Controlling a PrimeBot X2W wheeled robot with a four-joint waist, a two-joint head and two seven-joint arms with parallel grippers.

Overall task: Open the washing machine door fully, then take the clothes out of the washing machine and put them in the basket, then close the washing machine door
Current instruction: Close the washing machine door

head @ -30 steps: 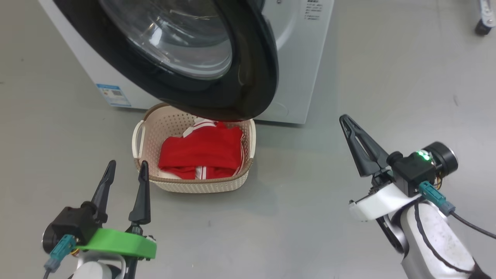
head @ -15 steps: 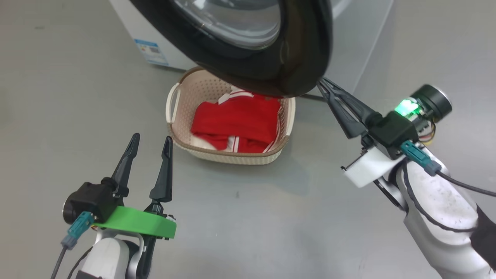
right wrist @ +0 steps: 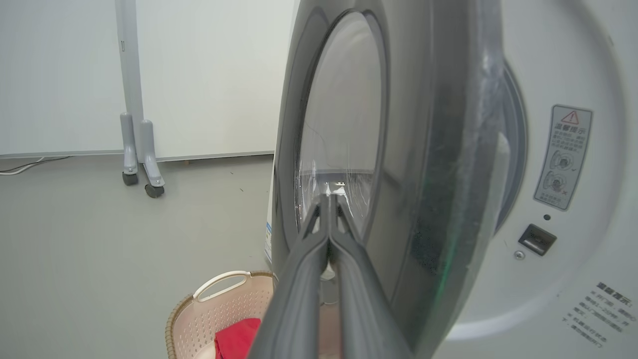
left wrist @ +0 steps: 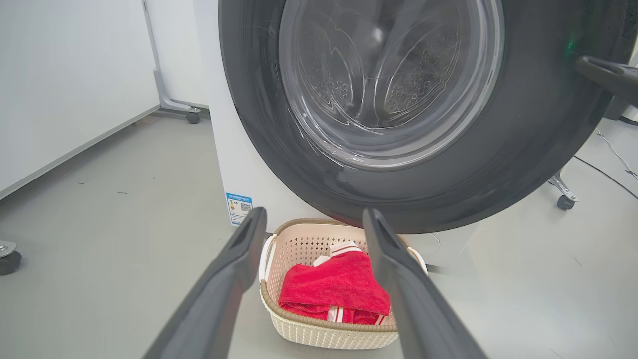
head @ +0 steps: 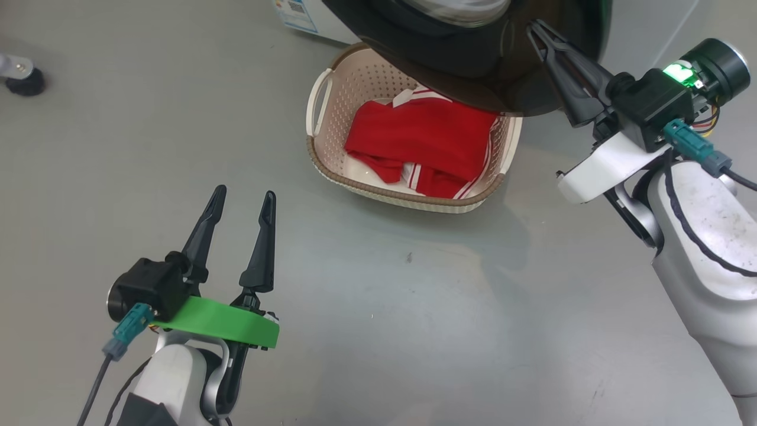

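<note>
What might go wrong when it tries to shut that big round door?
1. The right gripper, fingers shut, is at the washing machine door with only narrow tips near its glossy, curved rim. They might slide off during a push.
2. The door hangs over the basket holding the clothes. Its lower edge may brush the basket's rim as it swings, though the gap is hard to judge.

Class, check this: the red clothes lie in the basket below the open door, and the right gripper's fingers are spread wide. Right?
No: the right gripper is shut, fingers pressed together, as the right wrist view shows. The clothes do lie in the basket below the washing machine door.
</note>
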